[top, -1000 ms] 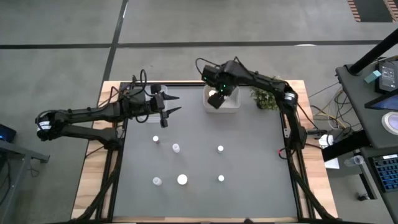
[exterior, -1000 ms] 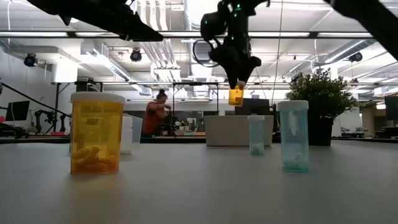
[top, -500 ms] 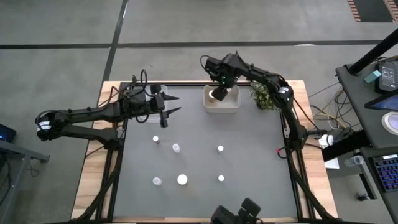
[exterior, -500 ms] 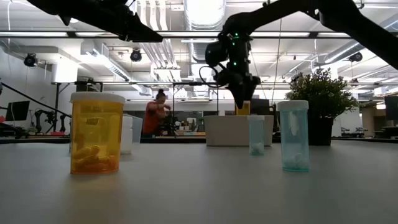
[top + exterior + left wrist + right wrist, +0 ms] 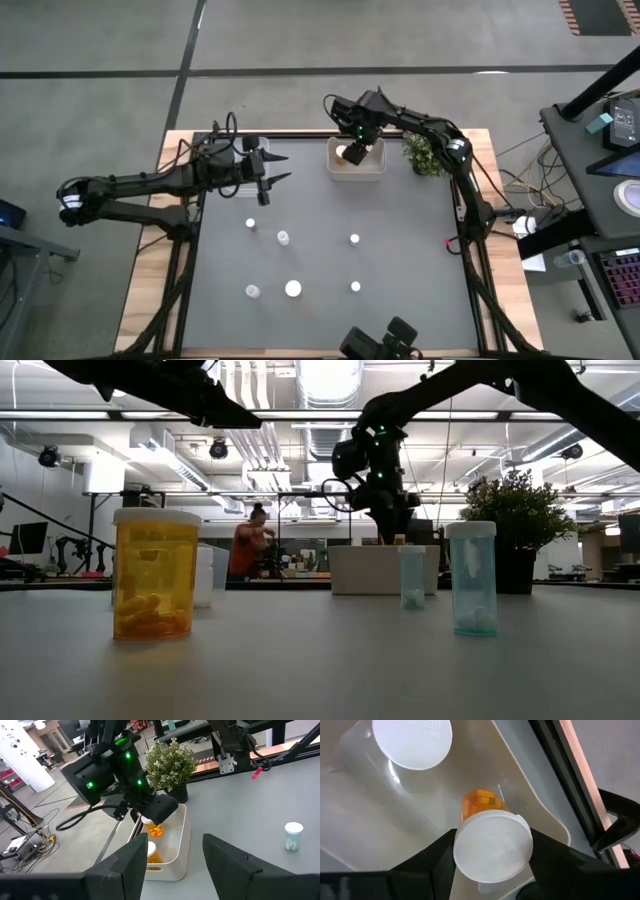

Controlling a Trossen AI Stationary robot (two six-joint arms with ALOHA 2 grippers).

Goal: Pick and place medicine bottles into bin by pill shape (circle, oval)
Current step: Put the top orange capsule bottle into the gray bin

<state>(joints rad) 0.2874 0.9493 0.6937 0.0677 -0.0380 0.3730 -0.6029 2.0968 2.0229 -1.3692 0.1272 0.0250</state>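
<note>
My right gripper [image 5: 350, 152] points down over the white bin [image 5: 335, 172] at the table's far edge and is shut on an orange medicine bottle [image 5: 153, 828] with a white cap. A second orange bottle [image 5: 150, 854] stands inside the bin, its cap [image 5: 412, 740] up. Several small white-capped bottles [image 5: 283, 238] stand upright on the grey table. My left gripper [image 5: 278, 168] hovers open near the far left, level, with nothing between its fingers. My right gripper pinches the bottle's white cap [image 5: 492, 845] between its two fingers, one on each side of the cap. The fingers come from above, pointing down. The orange body [image 5: 480, 802] hangs below the cap inside the bin's opening, still well above the bin's floor.
A green potted plant [image 5: 425, 157] stands right of the bin. In the low view a large orange bottle [image 5: 155, 575] and two pale blue ones [image 5: 471, 580] stand near the camera. A person [image 5: 250, 550] is in the room beyond.
My right gripper has carried the orange bottle a little toward the table's right edge and down toward the bin. In the low view the bottle, earlier well above the bin's rim, now shows only just above it.
</note>
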